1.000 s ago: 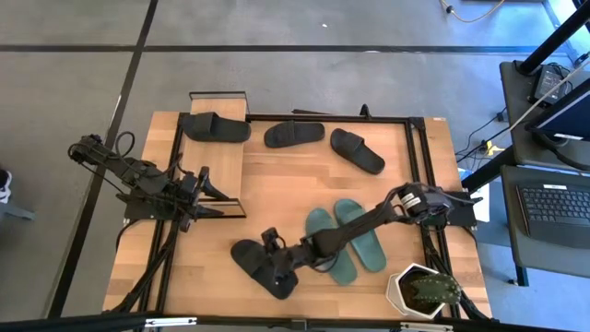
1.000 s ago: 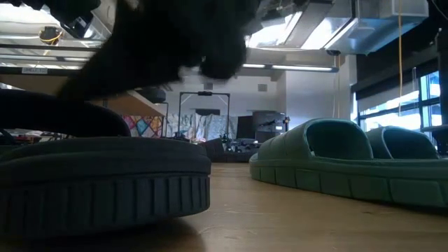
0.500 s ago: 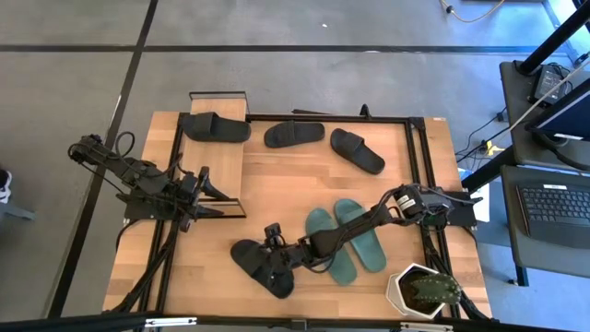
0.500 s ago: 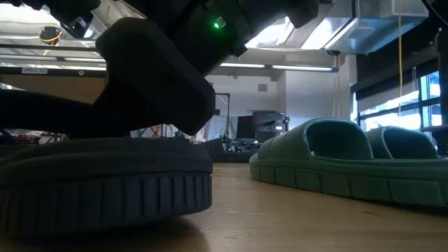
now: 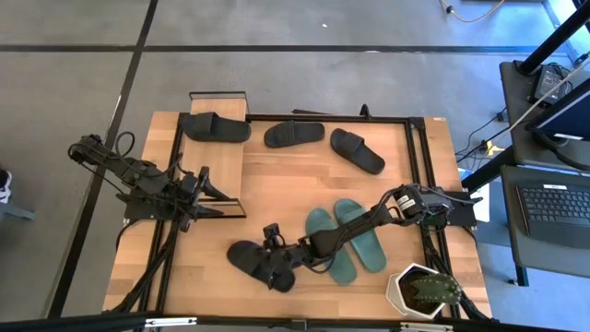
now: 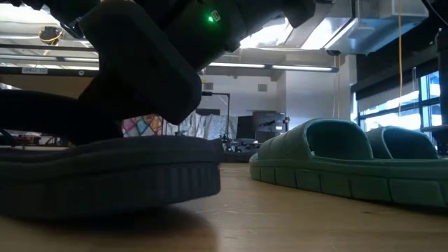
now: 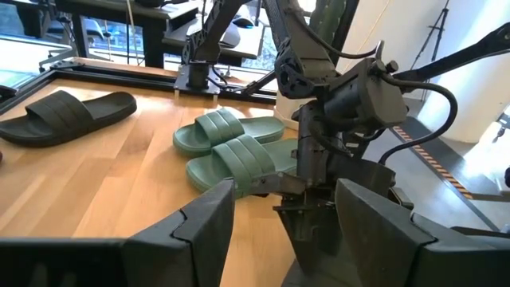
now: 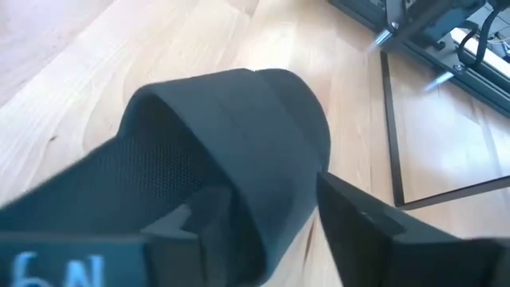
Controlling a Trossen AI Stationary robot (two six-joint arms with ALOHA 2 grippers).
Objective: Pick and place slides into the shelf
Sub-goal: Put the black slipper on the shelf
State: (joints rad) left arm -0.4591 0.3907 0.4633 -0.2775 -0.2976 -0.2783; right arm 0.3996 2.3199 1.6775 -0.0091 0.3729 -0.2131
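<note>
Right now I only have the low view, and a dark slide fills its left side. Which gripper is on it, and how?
Observer: The right gripper. Its fingers are closing on the strap of the black slide, one inside, one outside.
Operator: Where is the other arm?
Observer: The left gripper waits open at the near end of the shelf, on the table's left side.
Operator: Anything on the shelf yet?
Observer: One other black slide lies at the far end of its top board.
</note>
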